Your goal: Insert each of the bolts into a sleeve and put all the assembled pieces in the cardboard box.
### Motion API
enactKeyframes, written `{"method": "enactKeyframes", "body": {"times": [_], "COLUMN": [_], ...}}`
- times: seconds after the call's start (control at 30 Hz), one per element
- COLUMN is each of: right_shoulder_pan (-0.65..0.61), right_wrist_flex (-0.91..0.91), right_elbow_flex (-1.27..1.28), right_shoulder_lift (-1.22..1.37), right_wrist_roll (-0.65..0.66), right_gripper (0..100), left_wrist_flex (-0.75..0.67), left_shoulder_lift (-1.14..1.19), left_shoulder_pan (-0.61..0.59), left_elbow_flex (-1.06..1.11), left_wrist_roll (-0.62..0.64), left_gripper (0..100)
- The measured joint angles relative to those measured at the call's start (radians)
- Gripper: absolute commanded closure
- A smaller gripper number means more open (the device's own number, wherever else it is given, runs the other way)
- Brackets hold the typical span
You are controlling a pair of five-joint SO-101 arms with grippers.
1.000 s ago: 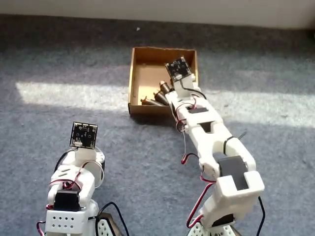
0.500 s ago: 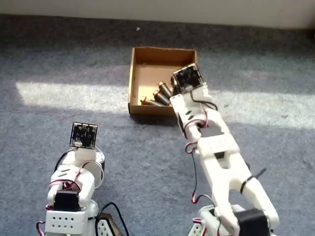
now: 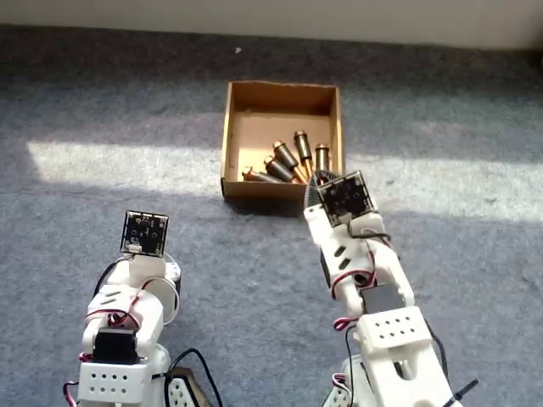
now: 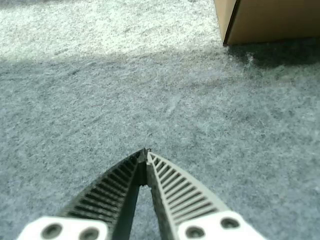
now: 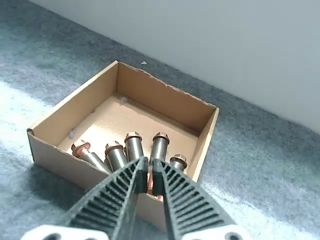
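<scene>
The cardboard box sits on the grey carpet at the far middle. Several assembled pieces, steel sleeves with copper-coloured bolt heads, lie side by side along its near wall. My right gripper is shut and holds nothing; it hangs just short of the box's near wall. In the high view the right arm's wrist is at the box's near right corner. My left gripper is shut and empty, low over bare carpet, with a box corner farther off. The left arm is folded at the near left.
A sunlit band crosses the carpet on both sides of the box. A pale wall rises behind the box. Open carpet lies between the two arms and to the left of the box.
The right arm has drawn back out of the box toward its base, uncovering the pieces lying inside. The left arm has not moved.
</scene>
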Motion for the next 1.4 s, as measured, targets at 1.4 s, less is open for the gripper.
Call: {"method": "enactKeyframes", "body": {"times": [1.4], "right_shoulder_pan": [0.025], "right_wrist_flex": [0.81], "right_elbow_flex": [0.308], "right_shoulder_lift": [-0.813], "right_wrist_roll": [0.002], "right_gripper": [99.1], "left_wrist_flex": [0.0], "left_shoulder_lift": [0.0], "left_shoulder_pan": [0.0], "left_elbow_flex": [0.0], "left_wrist_roll": [0.0], "left_gripper": [99]}}
